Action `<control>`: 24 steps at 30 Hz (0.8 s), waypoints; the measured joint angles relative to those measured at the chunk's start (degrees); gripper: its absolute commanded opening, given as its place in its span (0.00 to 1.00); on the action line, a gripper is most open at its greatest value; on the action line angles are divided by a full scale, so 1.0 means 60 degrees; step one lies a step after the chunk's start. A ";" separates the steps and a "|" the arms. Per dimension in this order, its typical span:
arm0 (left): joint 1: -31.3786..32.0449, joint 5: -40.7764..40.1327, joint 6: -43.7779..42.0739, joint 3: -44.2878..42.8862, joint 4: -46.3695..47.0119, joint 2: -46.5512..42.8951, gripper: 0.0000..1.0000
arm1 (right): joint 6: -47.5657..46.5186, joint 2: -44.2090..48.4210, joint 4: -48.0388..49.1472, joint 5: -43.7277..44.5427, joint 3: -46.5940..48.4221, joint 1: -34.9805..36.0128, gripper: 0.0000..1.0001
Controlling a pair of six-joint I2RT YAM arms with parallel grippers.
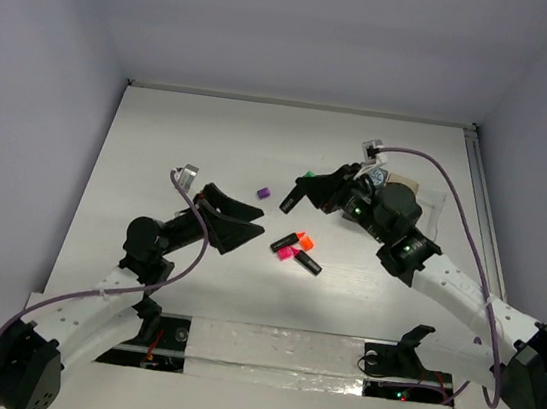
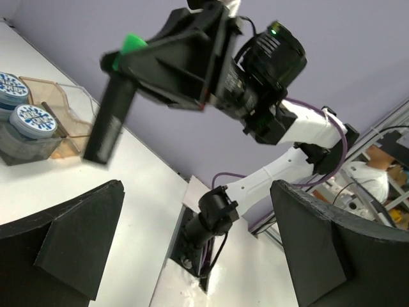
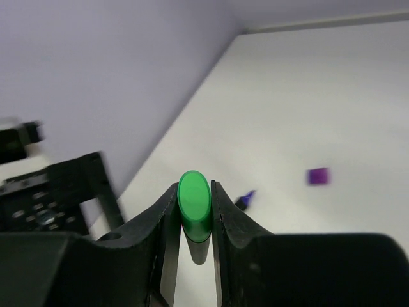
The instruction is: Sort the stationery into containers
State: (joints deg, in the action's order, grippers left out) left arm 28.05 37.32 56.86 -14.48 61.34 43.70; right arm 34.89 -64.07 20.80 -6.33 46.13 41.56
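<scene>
My right gripper (image 1: 299, 190) (image 3: 193, 193) is shut on a black highlighter with a green cap (image 3: 193, 201) (image 2: 110, 125), held in the air above the table, cap end up. My left gripper (image 1: 240, 225) (image 2: 195, 192) stands wide open with nothing between its fingers, just left of the held marker. On the table between the arms lie an orange-tipped black marker (image 1: 299, 239) and a pink-tipped one (image 1: 287, 252), with their loose caps. A loose purple cap (image 1: 263, 193) (image 3: 317, 176) lies farther back. The clear box with a tan insert (image 2: 67, 105) and a dark grey holder (image 2: 29, 144) stand side by side.
Two round blue-and-white patterned pieces (image 2: 32, 119) sit on top of the grey holder. In the top view both containers are mostly hidden behind my right arm (image 1: 401, 231). A purple-tipped marker (image 3: 245, 199) shows on the table below the right gripper.
</scene>
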 measured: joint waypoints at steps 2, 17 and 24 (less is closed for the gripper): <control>0.0000 -0.0029 -0.0222 -0.0004 -0.0484 -0.0386 0.99 | -0.0237 0.0208 -0.0637 0.0302 0.0033 -0.0535 0.06; 0.0342 -0.0947 -0.1654 0.0215 -0.3628 -0.1887 0.99 | -0.2018 -0.0987 -0.8306 0.4142 0.3206 -0.5635 0.06; 0.0943 -0.1319 -0.1996 0.0313 -0.4062 -0.1993 0.83 | -0.2681 -0.3115 -0.9548 0.4397 0.3508 -0.7089 0.05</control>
State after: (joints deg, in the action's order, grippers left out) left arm 33.71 29.41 44.88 -12.60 36.97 31.75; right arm 18.81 -82.76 -36.49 20.05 67.18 -0.97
